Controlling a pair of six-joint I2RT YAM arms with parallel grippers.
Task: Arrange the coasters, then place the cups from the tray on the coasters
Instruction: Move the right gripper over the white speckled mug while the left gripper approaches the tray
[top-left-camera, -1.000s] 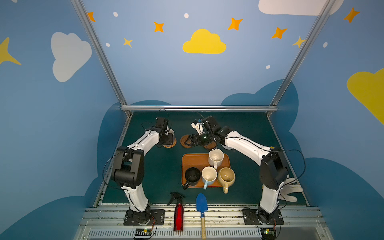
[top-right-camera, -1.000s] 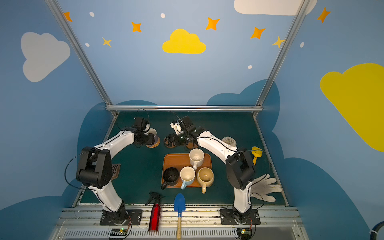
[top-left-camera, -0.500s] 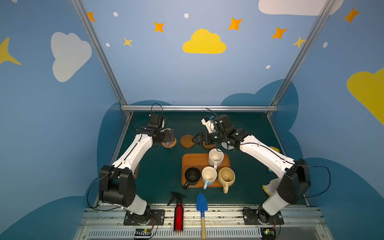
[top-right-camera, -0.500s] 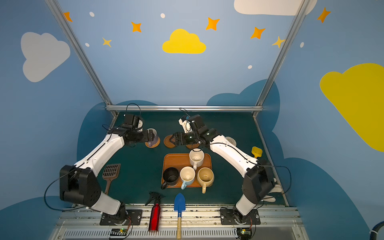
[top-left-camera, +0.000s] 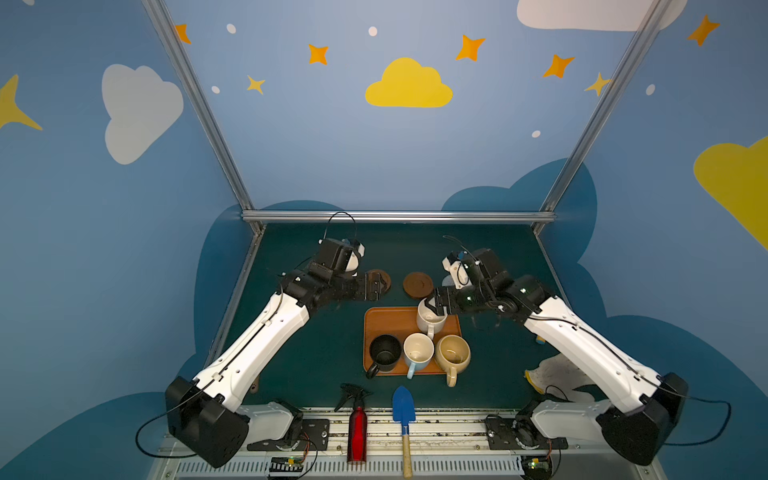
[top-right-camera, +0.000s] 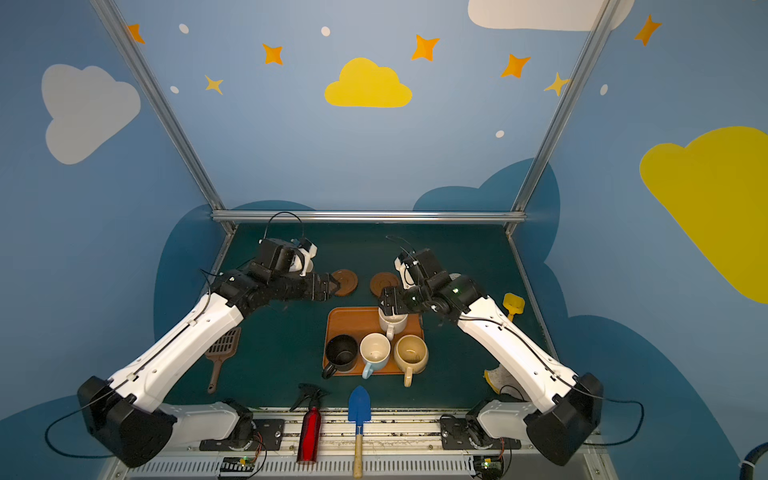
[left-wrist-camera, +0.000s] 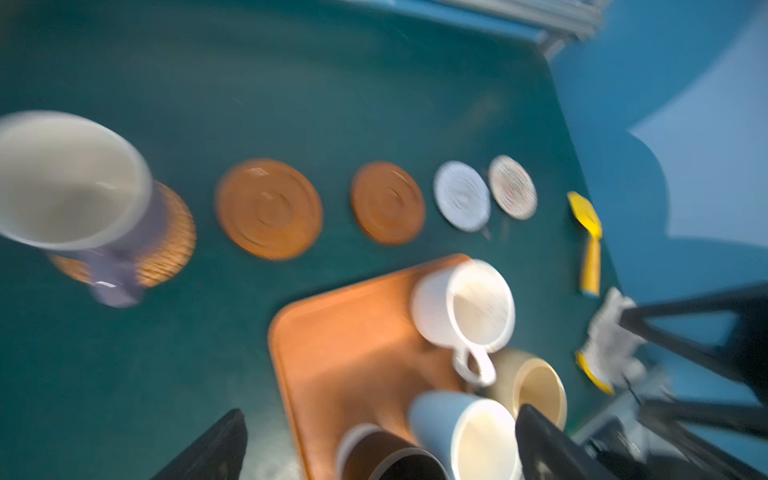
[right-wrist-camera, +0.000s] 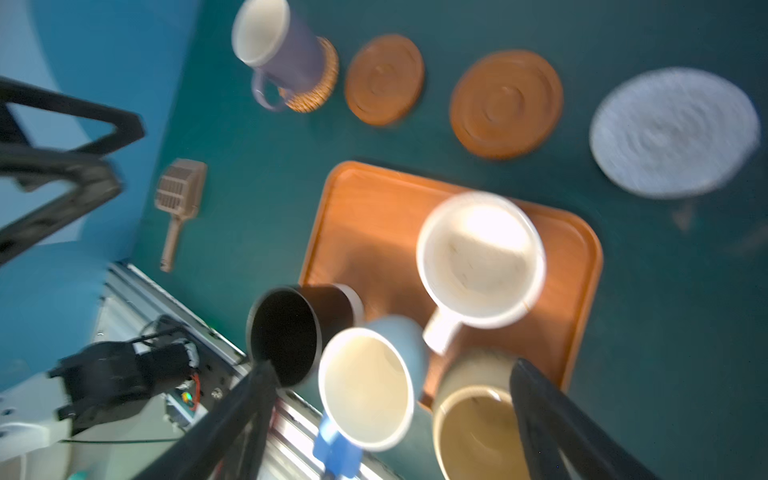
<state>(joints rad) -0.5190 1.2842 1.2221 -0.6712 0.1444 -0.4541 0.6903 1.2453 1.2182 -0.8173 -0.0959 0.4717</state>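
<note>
Though both wrist views are blurred, the coaster row reads clearly. It runs left-right just beyond the tray (top-left-camera: 371, 326): rattan coaster (left-wrist-camera: 176, 249), left wooden coaster (left-wrist-camera: 269, 209), right wooden coaster (left-wrist-camera: 387, 202), grey-white rope coaster (left-wrist-camera: 462, 196), beige rope coaster (left-wrist-camera: 512, 187).

Lilac mug (left-wrist-camera: 75, 187) stands upright on the rattan coaster, handle pointing near. Cream-white mug (top-left-camera: 431, 319), black mug (top-left-camera: 385, 353), light blue mug (top-left-camera: 417, 352) and tan mug (top-left-camera: 452, 354) stand upright on the tray, handles roughly near.

Left gripper (top-left-camera: 376, 286) is spread wide and empty high above the table. Right gripper (top-left-camera: 432, 305) is spread and empty, also high above the table.

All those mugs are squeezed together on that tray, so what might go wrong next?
The black mug, light blue mug and tan mug sit packed together on the tray; the open right gripper could knock neighbours while grabbing one. The grey-white coaster and beige coaster lie almost touching, so mugs set there may bump.
</note>
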